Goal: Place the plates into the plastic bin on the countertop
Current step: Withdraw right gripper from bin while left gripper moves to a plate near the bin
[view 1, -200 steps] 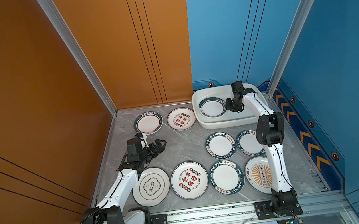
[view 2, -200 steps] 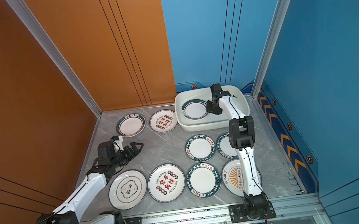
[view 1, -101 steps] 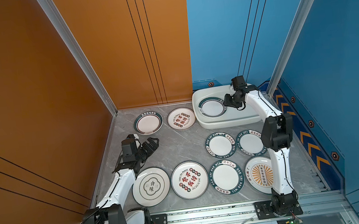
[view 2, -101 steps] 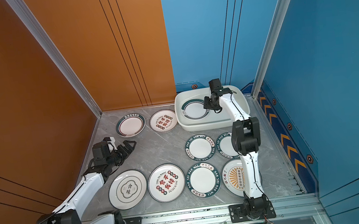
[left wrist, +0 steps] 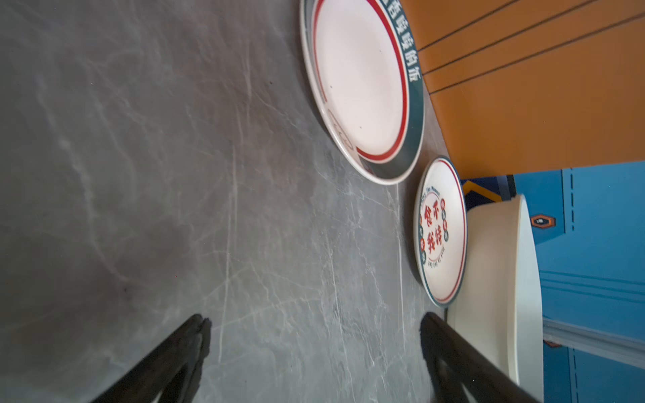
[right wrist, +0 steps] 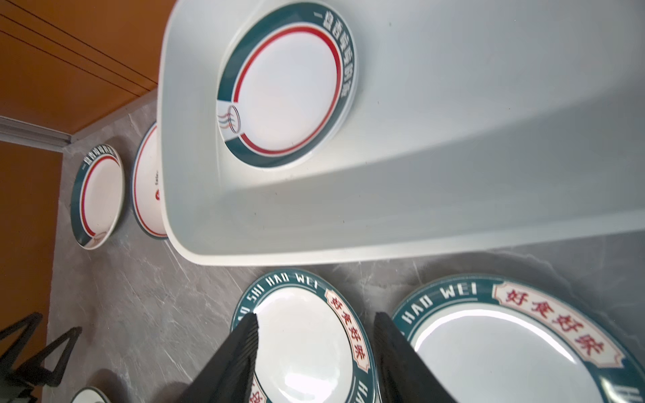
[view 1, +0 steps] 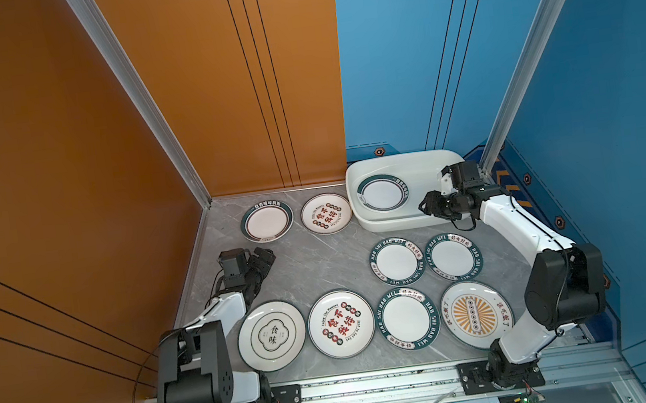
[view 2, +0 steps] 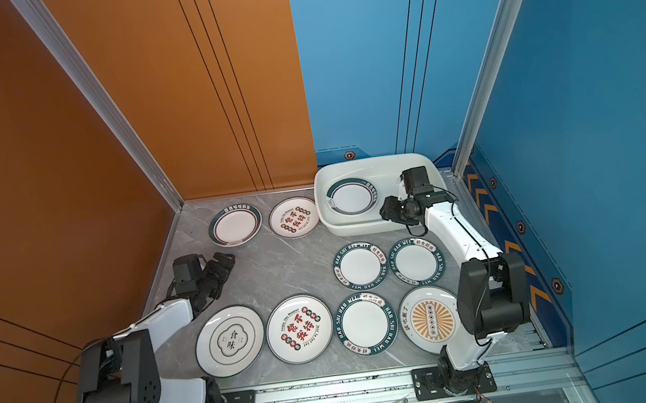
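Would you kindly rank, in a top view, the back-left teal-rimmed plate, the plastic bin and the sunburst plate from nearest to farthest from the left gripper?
1. Teal-rimmed plate, back left, just beyond the left gripper.
2. Plastic bin, back right.
3. Sunburst plate, front right.

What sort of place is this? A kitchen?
Likely a robot test booth, not a kitchen: two arms bolted to an aluminium rail, orange and blue panel walls, plates laid out on a marble-look countertop.
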Robot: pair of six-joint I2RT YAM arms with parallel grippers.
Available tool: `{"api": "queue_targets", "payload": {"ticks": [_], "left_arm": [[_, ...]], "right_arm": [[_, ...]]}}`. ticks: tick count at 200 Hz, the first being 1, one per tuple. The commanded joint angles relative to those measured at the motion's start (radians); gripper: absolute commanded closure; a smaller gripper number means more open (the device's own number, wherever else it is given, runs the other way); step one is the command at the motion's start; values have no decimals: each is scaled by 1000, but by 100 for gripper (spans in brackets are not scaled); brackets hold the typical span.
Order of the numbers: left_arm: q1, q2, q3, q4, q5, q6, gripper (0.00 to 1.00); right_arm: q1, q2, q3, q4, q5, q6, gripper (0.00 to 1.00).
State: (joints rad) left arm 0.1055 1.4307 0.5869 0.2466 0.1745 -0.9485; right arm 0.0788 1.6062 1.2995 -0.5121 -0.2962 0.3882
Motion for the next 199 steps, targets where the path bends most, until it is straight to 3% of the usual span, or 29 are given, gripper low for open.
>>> {"api": "queue_targets", "payload": {"ticks": [1,61,85,199], "left_arm": [[15,64,56,77,-66,-39,6],[35,287,216,122,-6,-54,13],[49,351,236,163,20,-80,23],[68,576,333,231,61,-83,47]], "right_arm": [[-13,-93,-51,58,-28,-23,44],[-45,-118,-118,80,-116,-25,44],[-45,-129,-132,89,-126,-23,44],[-33,-124,-168,109,-139,-12,45]]}}
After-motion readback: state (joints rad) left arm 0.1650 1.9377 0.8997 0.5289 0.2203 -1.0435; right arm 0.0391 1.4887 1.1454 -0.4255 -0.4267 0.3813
